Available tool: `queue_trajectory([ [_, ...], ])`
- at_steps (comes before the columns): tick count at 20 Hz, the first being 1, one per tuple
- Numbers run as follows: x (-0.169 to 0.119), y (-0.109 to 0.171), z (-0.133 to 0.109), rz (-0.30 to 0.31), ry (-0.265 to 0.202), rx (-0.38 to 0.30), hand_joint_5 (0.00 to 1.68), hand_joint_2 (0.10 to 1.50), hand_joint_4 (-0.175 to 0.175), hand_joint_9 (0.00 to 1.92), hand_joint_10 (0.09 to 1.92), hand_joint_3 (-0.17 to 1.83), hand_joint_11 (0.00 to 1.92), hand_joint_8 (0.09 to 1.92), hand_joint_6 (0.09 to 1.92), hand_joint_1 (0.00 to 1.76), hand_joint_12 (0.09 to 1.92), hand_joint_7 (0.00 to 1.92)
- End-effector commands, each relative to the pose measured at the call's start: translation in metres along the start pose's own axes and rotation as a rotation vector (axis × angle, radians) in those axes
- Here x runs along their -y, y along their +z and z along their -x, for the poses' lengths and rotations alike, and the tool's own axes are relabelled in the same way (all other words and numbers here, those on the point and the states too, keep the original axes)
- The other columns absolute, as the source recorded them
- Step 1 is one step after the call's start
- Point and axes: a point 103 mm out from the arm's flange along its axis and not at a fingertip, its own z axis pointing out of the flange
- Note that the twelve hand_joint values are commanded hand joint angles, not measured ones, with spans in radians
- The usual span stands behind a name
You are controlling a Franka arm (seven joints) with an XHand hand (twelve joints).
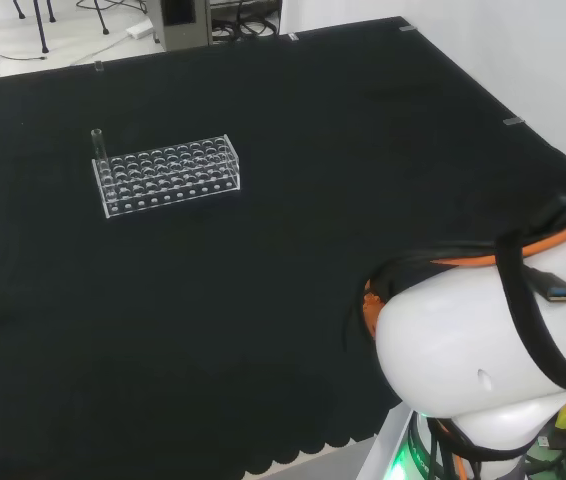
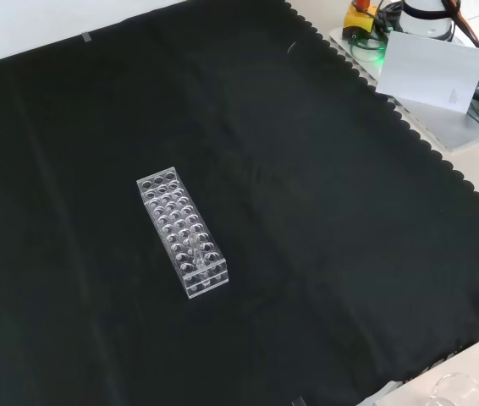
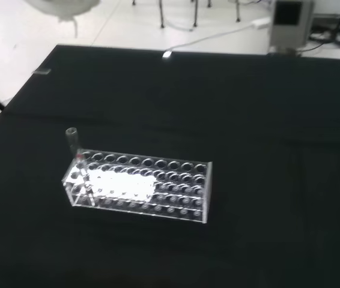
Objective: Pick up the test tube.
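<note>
A rack [image 1: 167,175] stands on the cloth [image 1: 293,200], left of and beyond the arm's link [image 1: 483,360] in the head view. A test tube [image 1: 98,147] stands upright in the middle hole of the rack's left end row there. In the front view the rack [image 2: 182,231] sits near the cloth's middle, with the tube [image 2: 198,256] at its near end.
</note>
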Motion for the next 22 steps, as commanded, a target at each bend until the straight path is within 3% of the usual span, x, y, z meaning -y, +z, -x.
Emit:
queue_trajectory([
  [1,-0.065,0.020,-0.047,-0.066,-0.114,0.014,0.16,0.70,-0.053,0.15,0.99,0.51,0.00,0.84,0.09,0.76,1.41,0.15],
  [22,-0.189,0.153,-0.123,-0.285,-0.182,-0.003,0.23,0.70,-0.070,0.22,0.99,0.52,0.00,0.85,0.09,0.78,1.49,0.20],
])
